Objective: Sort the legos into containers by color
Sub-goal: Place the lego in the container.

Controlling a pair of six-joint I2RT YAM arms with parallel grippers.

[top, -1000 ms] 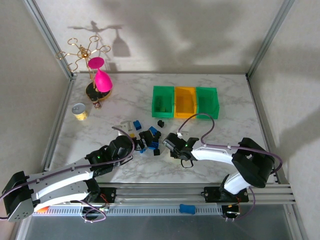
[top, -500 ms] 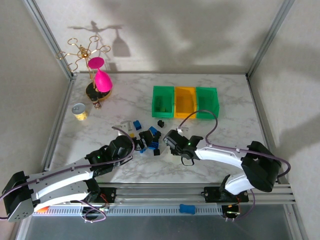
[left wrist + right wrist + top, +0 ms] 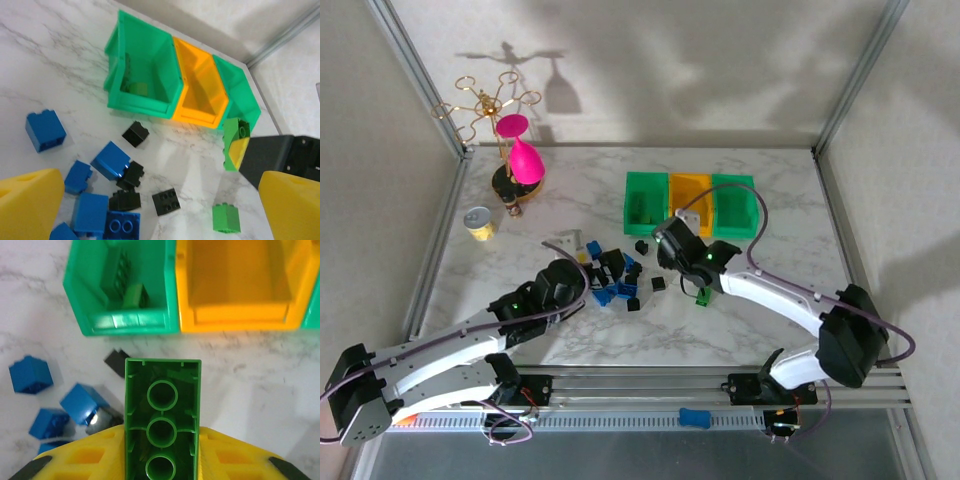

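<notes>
The right gripper clamps a long green brick between its yellow pads. It hangs over the marble table just short of the yellow-orange bin, on the near side, toward that bin's left corner. The position appears chosen to lift the piece over the front wall of the left green bin, which stands against the yellow-orange bin's left flank and already holds green pieces. The brick is gripped by its long sides at the rear, so most of its length juts forward, free to drop once the pads part. Its hollow underside faces the wrist camera, showing three round tubes in a row inside a thin rim. In the left wrist view its studded face is turned toward the yellow-orange bin. The right green bin touches the yellow-orange bin's opposite flank, and what it holds is hard to make out. The left gripper hovers with its jaws spread wide and nothing between them, high over the loose heap of blue bricks and black bricks. That heap lies to the near left of the yellow-orange bin, and the gripper seems placed there for the next pick. A small green brick sits alone on the near side of the yellow-orange bin, apart from the heap.
</notes>
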